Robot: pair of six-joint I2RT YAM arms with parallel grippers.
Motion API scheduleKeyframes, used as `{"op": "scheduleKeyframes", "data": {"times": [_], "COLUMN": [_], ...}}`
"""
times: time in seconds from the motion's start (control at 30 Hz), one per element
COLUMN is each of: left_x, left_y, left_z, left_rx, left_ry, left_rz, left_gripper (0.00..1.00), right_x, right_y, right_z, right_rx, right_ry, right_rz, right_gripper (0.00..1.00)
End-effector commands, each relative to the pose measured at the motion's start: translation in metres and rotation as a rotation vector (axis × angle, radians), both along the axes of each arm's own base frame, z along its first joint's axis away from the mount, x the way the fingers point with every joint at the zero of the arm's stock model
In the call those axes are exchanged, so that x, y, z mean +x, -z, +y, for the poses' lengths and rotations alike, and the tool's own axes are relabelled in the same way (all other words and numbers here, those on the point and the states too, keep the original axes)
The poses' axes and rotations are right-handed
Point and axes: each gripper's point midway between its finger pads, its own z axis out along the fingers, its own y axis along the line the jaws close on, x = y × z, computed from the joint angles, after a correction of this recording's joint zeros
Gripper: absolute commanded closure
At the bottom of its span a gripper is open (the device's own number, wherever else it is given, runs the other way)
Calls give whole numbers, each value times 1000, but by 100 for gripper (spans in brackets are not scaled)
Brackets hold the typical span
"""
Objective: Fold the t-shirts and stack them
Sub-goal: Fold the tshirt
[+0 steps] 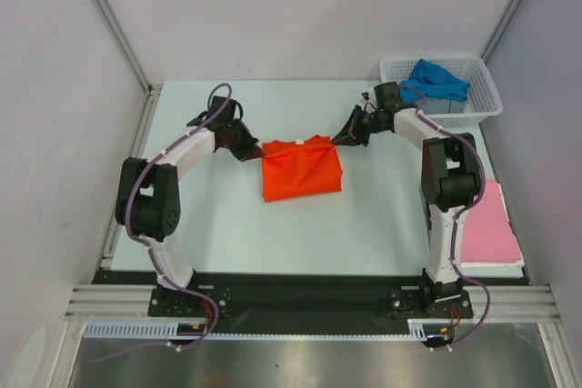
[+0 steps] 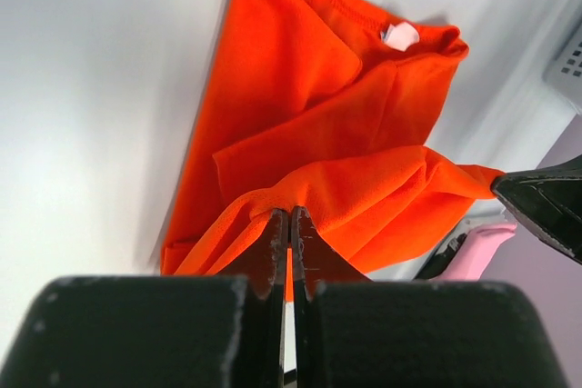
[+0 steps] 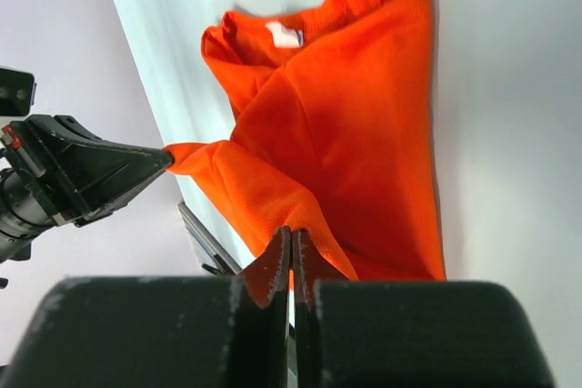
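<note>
The orange-red shirt [image 1: 302, 170] lies in the middle of the table [image 1: 227, 233], partly folded into a rough square, with its collar toward the far side. A small white label [image 2: 400, 35] shows inside the collar.

The left gripper [image 1: 255, 152] sits at the shirt's far left corner with its fingers pressed together on a fold of the orange cloth; the left wrist view shows the fabric caught right between the two black tips. The right gripper [image 1: 343, 138] does the same at the far right corner, its fingers closed tight on the cloth. A band of the shirt runs between the two grippers, raised off the layers below it (both wrist views show the other gripper at the far end of that band).

The blue shirt [image 1: 436, 81] lies crumpled in the white basket [image 1: 486, 102] at the far right corner of the table, just beyond the right arm's wrist. The pink shirt [image 1: 491, 224] lies flat and folded at the table's right edge, beside the right arm's base and well apart from the orange-red one.
</note>
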Motion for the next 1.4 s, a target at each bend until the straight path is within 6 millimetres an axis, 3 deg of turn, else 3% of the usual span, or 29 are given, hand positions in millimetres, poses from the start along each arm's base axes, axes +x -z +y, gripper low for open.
{"op": "scheduleKeyframes", "data": {"times": [0.0, 0.4, 0.6, 1.17, 1.37], "left_x": [23, 59, 72, 92, 98], "left_y": [-20, -17, -10, -2, 12], "left_z": [1, -2, -8, 15, 14], "left_rx": [-22, -57, -76, -41, -32], "left_ry": [4, -10, 5, -63, -52], "left_rz": [-73, -87, -78, -84, -59], "left_gripper": [100, 100, 99, 100, 99], "right_x": [16, 54, 62, 84, 92], "right_y": [-8, -4, 3, 14, 19], "right_z": [4, 5, -2, 5, 9], "right_rx": [36, 60, 66, 110, 115], "right_ry": [-4, 16, 39, 47, 57], "right_rz": [-14, -28, -18, -13, -12], "right_gripper": [100, 100, 100, 100, 100]}}
